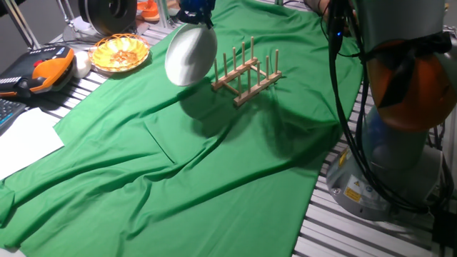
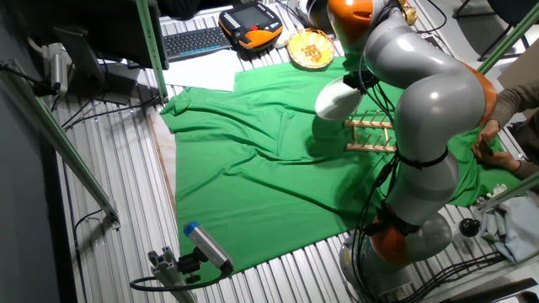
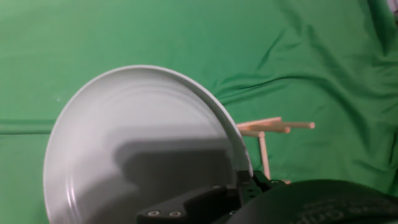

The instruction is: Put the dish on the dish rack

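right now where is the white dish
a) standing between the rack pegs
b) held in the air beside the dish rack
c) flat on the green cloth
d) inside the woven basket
b: the dish hangs from the gripper above the cloth, its shadow below it, just next to the dish rack and not yet in it.

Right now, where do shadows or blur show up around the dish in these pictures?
One fixed view: the dish, held tilted in the air, throws a dark shadow on the green cloth just left of the dish rack. Hand view: the gripper's shadow darkens the dish's lower face, and the dark housing at the bottom is blurred. The other fixed view: a fainter shadow under the dish.
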Controlling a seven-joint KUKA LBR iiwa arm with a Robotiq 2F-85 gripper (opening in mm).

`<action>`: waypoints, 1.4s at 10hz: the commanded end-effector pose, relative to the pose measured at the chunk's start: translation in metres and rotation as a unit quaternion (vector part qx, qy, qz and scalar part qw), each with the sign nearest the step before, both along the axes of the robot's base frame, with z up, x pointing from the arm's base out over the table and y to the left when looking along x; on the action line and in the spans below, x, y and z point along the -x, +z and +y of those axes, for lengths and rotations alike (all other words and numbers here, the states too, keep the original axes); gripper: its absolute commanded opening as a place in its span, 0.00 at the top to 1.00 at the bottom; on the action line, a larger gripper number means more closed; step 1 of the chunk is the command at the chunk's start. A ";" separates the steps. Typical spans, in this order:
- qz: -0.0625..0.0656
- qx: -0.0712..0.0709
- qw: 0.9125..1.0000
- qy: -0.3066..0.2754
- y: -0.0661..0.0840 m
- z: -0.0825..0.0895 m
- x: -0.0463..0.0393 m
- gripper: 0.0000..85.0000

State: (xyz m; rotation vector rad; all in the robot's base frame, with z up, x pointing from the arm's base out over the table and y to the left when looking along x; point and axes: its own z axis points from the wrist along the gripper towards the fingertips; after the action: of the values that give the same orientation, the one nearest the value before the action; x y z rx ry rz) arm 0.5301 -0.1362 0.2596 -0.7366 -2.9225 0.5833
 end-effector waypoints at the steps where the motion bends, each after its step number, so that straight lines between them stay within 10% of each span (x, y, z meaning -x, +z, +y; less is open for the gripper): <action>1: -0.001 0.000 1.000 -0.008 0.000 0.003 -0.0003 1.00; 10: -0.048 -0.019 0.998 -0.040 0.000 0.003 -0.0003 1.00; 14: -0.035 -0.020 0.999 -0.036 0.000 0.003 -0.0003 1.00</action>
State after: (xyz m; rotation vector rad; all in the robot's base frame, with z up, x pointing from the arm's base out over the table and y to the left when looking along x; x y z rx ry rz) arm 0.5288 -0.1345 0.2614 -0.8721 -2.9457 0.5152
